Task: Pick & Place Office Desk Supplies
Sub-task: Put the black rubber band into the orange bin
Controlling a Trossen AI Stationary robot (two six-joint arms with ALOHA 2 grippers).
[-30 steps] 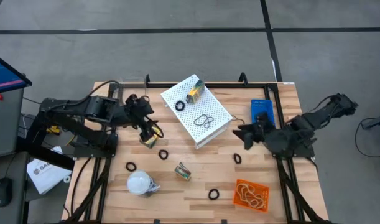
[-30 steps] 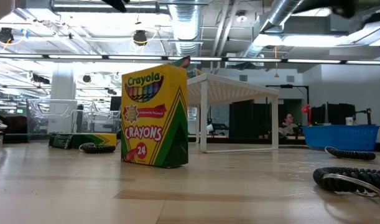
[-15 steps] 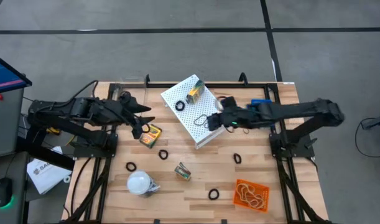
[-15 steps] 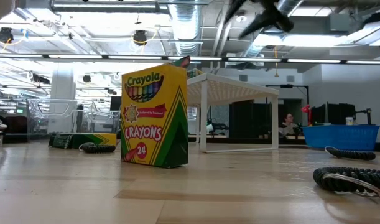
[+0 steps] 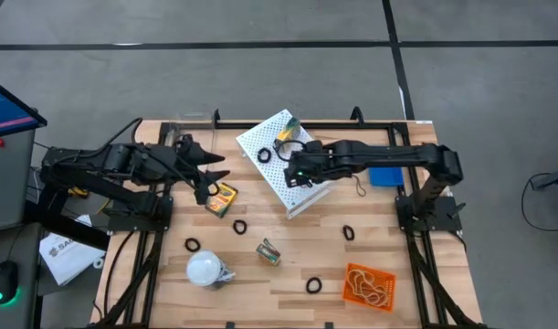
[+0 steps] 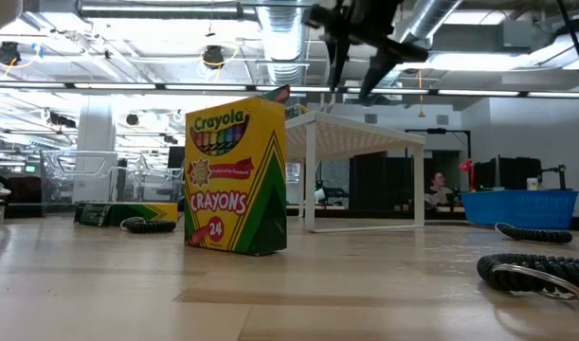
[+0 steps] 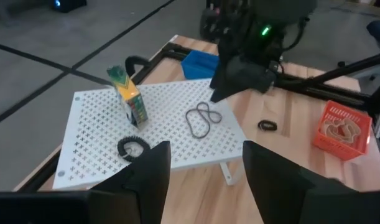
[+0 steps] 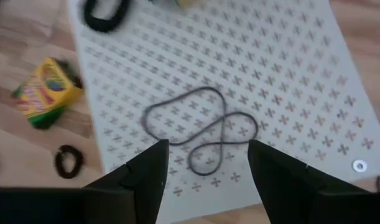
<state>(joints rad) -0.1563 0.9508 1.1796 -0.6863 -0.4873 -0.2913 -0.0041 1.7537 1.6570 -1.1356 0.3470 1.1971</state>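
Jaws of the right gripper [image 5: 294, 173]: parted and empty, hanging over the white perforated box [image 5: 319, 163], directly above the rubber-band loops [image 8: 201, 132] that lie on its top face. Jaws of the left gripper [image 5: 208, 179]: parted, holding nothing, poised beside the box's left edge and high above a crayon box [image 5: 224, 198] lying flat on the wooden surface [image 5: 297, 251]. Second crayon box [image 5: 287, 135]: standing on the perforated box near its far corner. Black ring [image 5: 264, 156]: on the perforated box, near its left corner. Third crayon box [image 5: 268, 251]: small, on the surface below the perforated box, seemingly upright in the low view. Further black rings: one [image 5: 239, 226] just below the flat crayon box, one [image 5: 193, 244] left of it, one [image 5: 348, 233] to the lower right of the perforated box, one [image 5: 314, 286] farther down near the front edge. White bulb-like object [image 5: 205, 269]: well below the perforated box, toward the front left. Orange basket [image 5: 370, 285]: at the front right, holding tan loops. Blue tray [image 5: 385, 164]: just right of the perforated box, partly under the right arm.
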